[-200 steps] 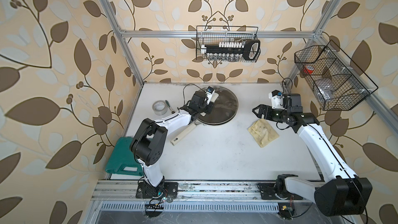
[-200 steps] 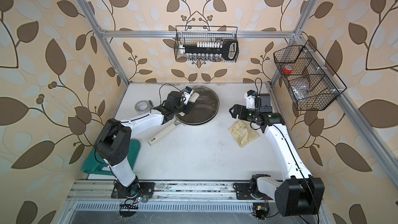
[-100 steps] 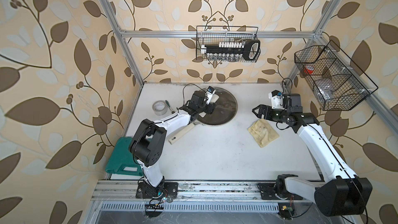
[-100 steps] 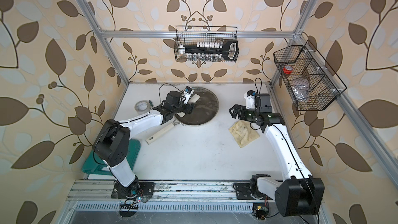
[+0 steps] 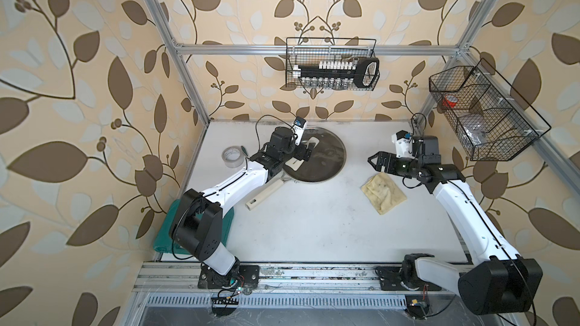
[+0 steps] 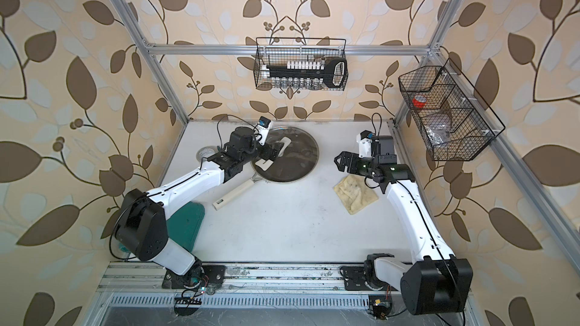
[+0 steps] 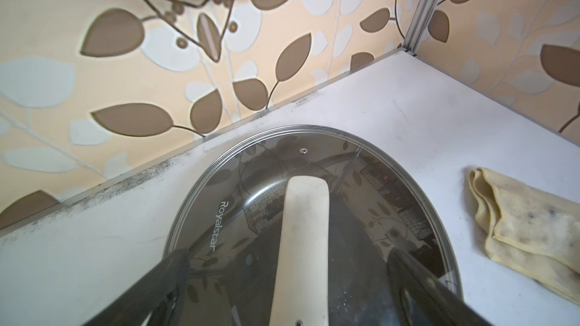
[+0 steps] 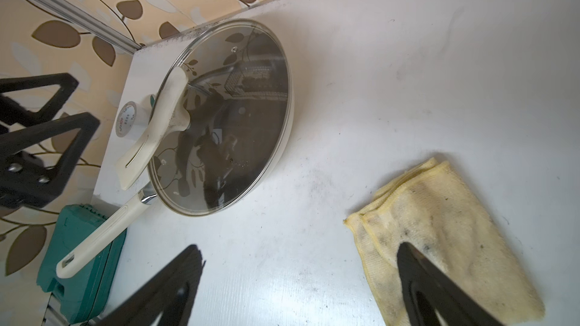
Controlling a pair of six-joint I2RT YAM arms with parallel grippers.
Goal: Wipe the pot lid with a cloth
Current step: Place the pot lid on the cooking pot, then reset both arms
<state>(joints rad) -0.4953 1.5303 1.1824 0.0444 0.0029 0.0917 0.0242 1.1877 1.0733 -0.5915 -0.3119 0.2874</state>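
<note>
- Left gripper (image 5: 303, 154): spread wide, astride bar handle (image 7: 304, 214), clamping nothing.
- Right gripper (image 5: 374, 163): spread wide, empty, hovering near cloth's far edge.
- Pot lid (image 5: 328, 159): one; far left-centre, seated on frying pan (image 5: 265, 195). Judged heavy, rigid, slick, breakable glass; best taken by bar handle.
- Cloth (image 5: 383, 194): one; right side, folded flat on table. Judged light, limp; best pinched at an edge.

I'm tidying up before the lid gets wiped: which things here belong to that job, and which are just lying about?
For the job: pot lid; cloth.

Lying about: frying pan under the lid; tape roll; green case; back wire basket; side wire basket.
</note>
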